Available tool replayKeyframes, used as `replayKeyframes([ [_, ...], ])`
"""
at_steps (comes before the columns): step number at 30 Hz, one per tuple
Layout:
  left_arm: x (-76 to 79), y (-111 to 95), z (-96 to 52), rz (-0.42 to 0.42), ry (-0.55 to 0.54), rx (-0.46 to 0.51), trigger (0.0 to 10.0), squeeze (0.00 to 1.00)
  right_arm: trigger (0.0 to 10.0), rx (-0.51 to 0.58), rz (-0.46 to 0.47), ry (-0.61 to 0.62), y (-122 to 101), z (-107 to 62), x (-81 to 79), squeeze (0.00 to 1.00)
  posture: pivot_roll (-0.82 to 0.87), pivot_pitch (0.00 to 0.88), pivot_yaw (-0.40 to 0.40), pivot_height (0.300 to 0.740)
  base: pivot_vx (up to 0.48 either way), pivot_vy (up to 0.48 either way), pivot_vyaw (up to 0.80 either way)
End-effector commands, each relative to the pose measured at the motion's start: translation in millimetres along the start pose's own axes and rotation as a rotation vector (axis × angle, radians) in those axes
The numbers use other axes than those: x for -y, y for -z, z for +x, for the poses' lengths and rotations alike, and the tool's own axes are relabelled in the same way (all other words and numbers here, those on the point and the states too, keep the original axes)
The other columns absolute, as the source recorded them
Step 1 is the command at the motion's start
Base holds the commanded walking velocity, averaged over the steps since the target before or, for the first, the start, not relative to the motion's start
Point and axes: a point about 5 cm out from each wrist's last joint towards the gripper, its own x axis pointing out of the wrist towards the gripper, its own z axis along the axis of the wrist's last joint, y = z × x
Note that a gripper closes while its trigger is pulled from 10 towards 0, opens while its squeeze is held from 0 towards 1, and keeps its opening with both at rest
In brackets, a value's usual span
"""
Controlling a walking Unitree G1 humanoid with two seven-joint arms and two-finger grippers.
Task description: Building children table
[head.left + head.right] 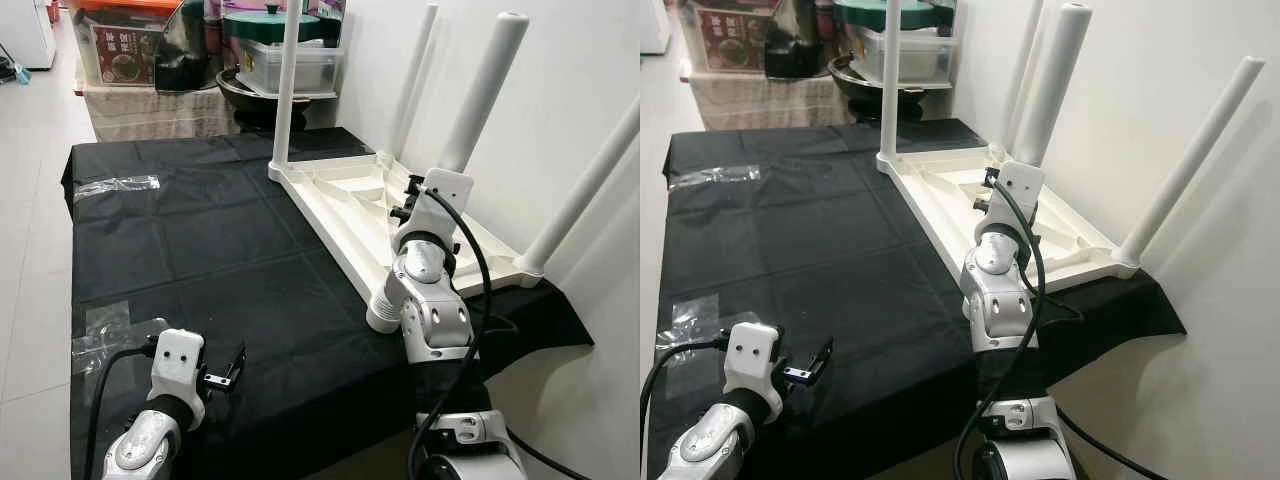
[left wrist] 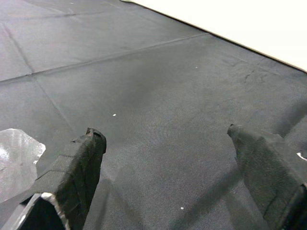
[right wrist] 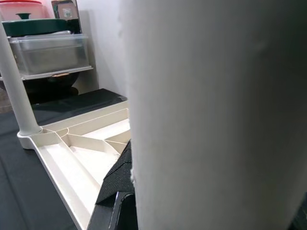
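A white children's table (image 1: 340,215) lies upside down on a black cloth (image 1: 200,240), close to the wall. Three legs stand up from it: far left (image 1: 290,80), far right (image 1: 415,70) and near right (image 1: 585,190). My right gripper (image 1: 412,197) is shut on a fourth white leg (image 1: 485,95), held upright and tilted over the table's near side. That leg (image 3: 216,115) is pressed against one black finger (image 3: 117,189); its lower end shows to the left of my right arm. My left gripper (image 1: 228,368) hovers low over the cloth at the front left, its fingers (image 2: 79,163) open with nothing between them.
Clear plastic scraps lie on the cloth at the left (image 1: 115,185) and near my left arm (image 1: 100,335). Storage boxes and a pot (image 1: 285,60) crowd the back edge. A white wall (image 1: 560,90) runs along the right. Tiled floor (image 1: 30,200) lies to the left.
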Motion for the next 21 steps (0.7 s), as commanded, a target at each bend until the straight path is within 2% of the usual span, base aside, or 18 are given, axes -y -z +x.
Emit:
replayKeyframes([
  [1,2.3,1,0.8,0.012,0.014,-0.006,10.0,0.0,10.0,-0.227,-0.039,-0.016,45,-6.6,-1.3,0.0,0.09,0.0,-0.124,0.74,0.0,0.0,0.0],
  [11,3.2,1,2.2,0.012,0.022,-0.006,10.0,0.0,10.0,-0.233,-0.034,-0.058,29,-5.9,-1.3,0.0,0.08,0.0,-0.12,0.74,0.0,0.0,0.0],
  [21,4.0,1,2.7,0.011,0.024,-0.006,10.0,0.0,10.0,-0.229,-0.03,-0.054,26,-5.5,2.0,0.0,0.07,0.0,-0.118,0.74,0.0,0.0,0.0],
])
